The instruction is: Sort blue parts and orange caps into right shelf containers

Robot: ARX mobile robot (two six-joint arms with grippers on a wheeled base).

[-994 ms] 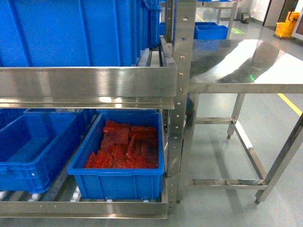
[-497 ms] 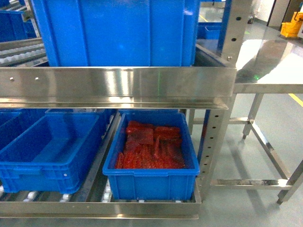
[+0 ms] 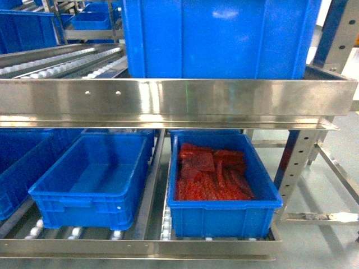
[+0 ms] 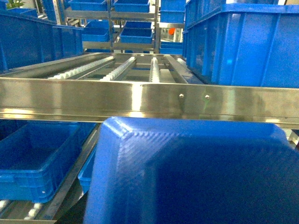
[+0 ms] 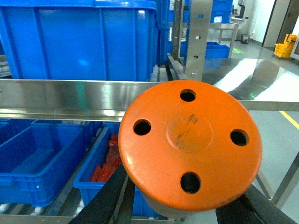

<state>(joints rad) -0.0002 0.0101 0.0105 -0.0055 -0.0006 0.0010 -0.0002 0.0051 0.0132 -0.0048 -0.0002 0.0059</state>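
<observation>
The orange cap [image 5: 189, 144] looks stiff and light – right jaws seem clamped under its rim; left jaws hidden.

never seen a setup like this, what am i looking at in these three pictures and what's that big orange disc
This is a wheeled robot with two arms, facing a steel shelf rack. The wide picture comes from its head camera: on the lower shelf sit an empty blue bin and a blue bin holding red pieces, with a large blue bin above. The other two come from cameras on each wrist. The right one is filled by an orange cap with four holes, apparently carried by that arm's end effector. The left one is mostly blocked by a blue part close to the lens.
</observation>
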